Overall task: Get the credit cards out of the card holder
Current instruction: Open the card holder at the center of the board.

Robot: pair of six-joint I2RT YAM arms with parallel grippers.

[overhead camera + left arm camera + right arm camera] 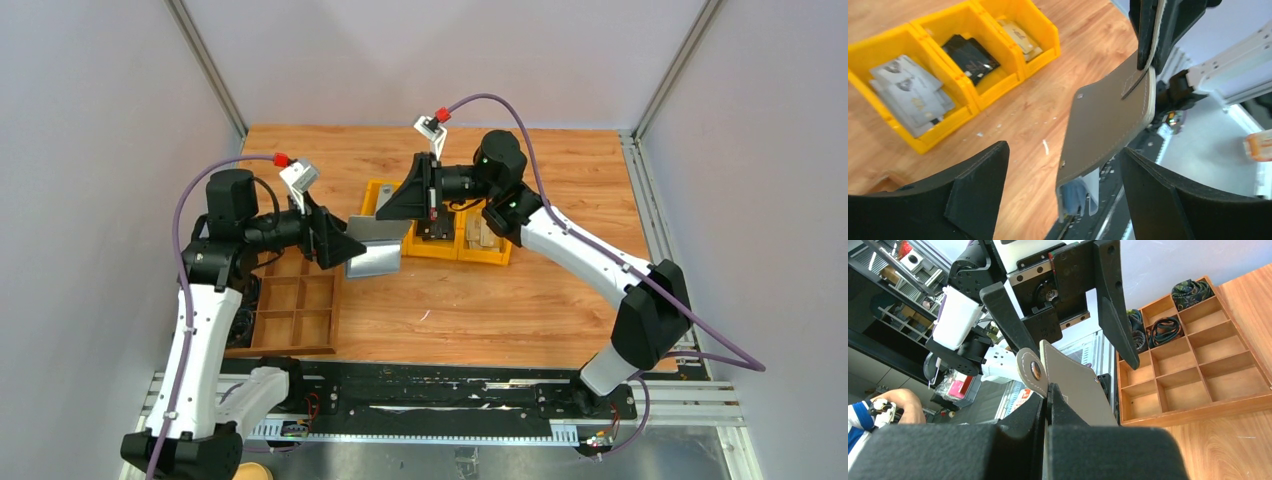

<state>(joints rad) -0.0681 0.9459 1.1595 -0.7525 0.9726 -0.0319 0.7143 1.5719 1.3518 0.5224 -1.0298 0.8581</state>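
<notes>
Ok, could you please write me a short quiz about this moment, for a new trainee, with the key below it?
1. True or false: the card holder lies flat on the table.
2. Which arm's jaws are shut on the card holder? A: left. B: right. C: both.
3. Fill in the gap: in the left wrist view, the grey cards lie in a ____ bin.
Key: 1 false, it is held up off the table. 2 B, the right arm. 3 yellow.
</notes>
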